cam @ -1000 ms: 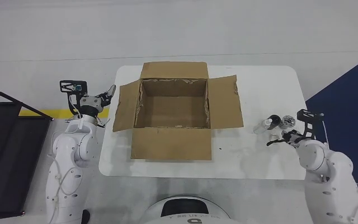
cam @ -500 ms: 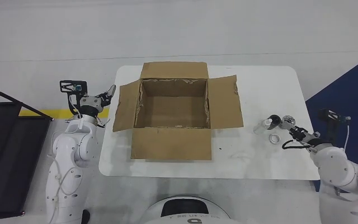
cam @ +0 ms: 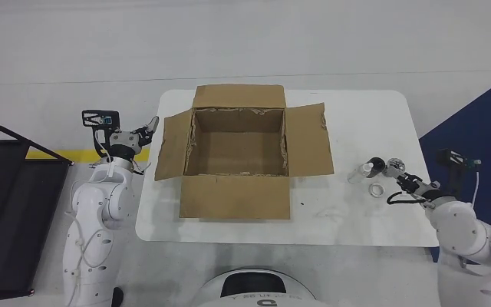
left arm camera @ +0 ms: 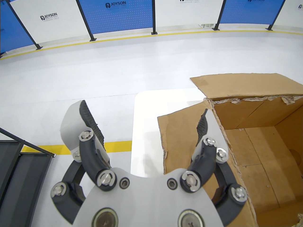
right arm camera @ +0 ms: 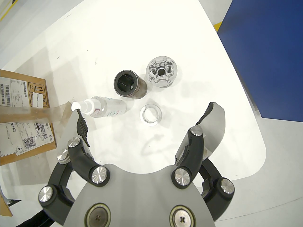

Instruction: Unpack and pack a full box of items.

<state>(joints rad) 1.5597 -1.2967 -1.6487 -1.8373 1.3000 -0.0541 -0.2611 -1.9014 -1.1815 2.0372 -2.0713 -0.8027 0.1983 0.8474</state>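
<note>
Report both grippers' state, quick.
Left gripper: open, holding nothing.
Right gripper: open, holding nothing.

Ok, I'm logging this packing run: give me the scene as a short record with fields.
box: cardboard box, flaps open, floor bare
items: spray bottle, dark sleeve, metal hub, ring, grouped on table right of box
left pincer: open, beside box's left flap
right pincer: open, near ring
</note>
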